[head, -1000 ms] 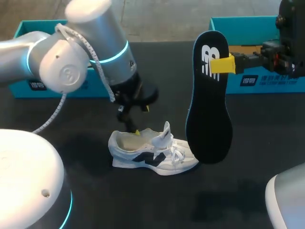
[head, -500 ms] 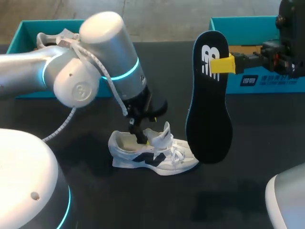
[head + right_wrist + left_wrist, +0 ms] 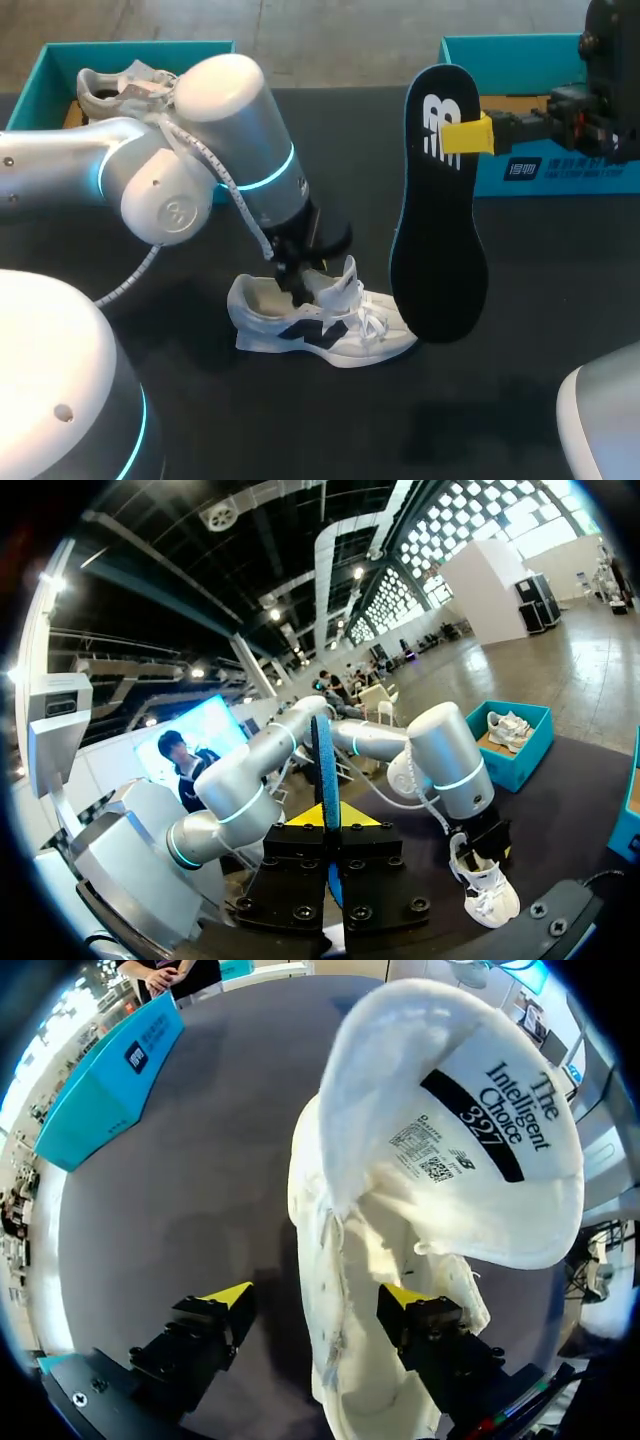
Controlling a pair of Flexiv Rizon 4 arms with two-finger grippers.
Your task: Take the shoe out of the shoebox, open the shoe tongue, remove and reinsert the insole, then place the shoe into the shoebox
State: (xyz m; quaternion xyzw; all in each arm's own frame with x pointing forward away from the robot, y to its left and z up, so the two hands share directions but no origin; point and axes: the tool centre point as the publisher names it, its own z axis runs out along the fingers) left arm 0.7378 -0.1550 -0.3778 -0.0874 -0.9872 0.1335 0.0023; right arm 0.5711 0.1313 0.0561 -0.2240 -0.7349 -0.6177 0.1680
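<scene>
Shoe (image 3: 320, 325) lies on the bench (image 3: 560, 300), its collar wall between the parted fingers of the left gripper (image 3: 315, 1298). It looks soft and light, best pinched there. The right gripper (image 3: 326, 818) is clamped on the thin, bendy insole (image 3: 435, 230).

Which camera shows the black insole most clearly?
The head view: the whole insole faces the camera, held by the right pincer. The right wrist view shows only its thin edge; the left wrist view, none.

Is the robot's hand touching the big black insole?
Touching. The right wrist view shows the right hand pinching the insole from both sides, with no gap.
</scene>
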